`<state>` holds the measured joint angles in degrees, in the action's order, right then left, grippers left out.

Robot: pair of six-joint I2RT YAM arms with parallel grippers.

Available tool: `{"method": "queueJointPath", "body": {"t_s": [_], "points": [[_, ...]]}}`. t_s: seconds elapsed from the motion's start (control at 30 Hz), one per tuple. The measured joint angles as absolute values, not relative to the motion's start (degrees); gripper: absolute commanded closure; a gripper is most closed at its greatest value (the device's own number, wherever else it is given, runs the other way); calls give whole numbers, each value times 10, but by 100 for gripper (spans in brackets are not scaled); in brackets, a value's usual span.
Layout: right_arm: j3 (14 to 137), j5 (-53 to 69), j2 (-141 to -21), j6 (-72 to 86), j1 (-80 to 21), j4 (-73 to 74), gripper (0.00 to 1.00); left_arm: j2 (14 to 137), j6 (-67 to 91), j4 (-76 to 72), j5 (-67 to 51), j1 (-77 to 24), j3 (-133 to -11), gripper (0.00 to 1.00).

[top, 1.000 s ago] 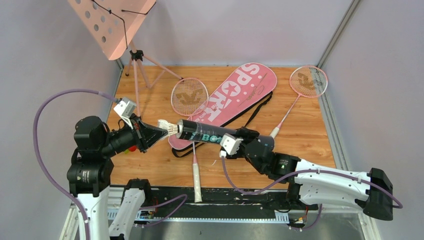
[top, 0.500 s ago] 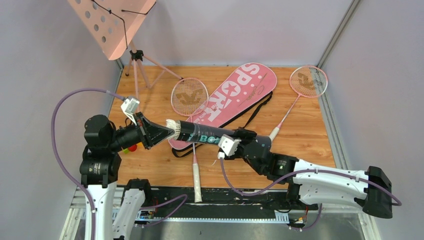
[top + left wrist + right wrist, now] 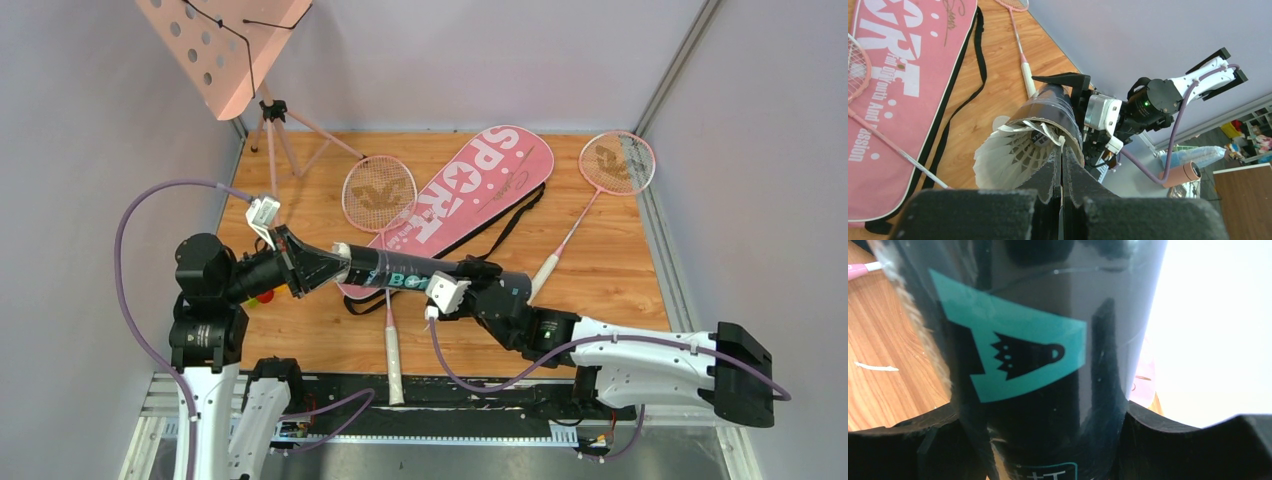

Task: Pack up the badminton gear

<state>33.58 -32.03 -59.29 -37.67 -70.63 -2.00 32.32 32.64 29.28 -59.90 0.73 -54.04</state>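
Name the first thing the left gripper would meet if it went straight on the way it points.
The left gripper points into the open mouth of the black tube, so it would first press on the shuttlecock sitting there, which looks to be in contact with it.

Cork of shuttlecock (image 3: pixel 1008 157) inside tube (image 3: pixel 1048 106)

Black tube (image 3: pixel 400 268) aloft (white shuttlecock (image 3: pixel 1008 155) partly in its mouth); pink bag (image 3: pixel 480 180) flat.
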Motion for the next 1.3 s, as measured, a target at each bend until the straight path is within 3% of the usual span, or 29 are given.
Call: {"method": "queueJointPath", "body": {"t_s": [0.8, 0.93, 1.03, 1.1, 1.2, 1.3], "points": [[331, -305, -628, -425, -708, -105, 80, 314, 361, 246, -608, 4, -501, 100], [331, -305, -636, -425, -708, -113, 80, 314, 356, 252, -607, 5, -501, 87], [331, -303, -637, -425, -708, -114, 80, 314, 343, 270, -600, 4, -505, 66], [330, -299, -637, -425, -708, -118, 81, 315, 330, 293, -589, 5, -516, 57], [328, -294, -631, -425, -711, -126, 81, 318, 309, 335, -571, 5, -543, 48], [323, -294, -620, -424, -712, -128, 81, 318, 300, 359, -561, 4, -568, 47]]}}
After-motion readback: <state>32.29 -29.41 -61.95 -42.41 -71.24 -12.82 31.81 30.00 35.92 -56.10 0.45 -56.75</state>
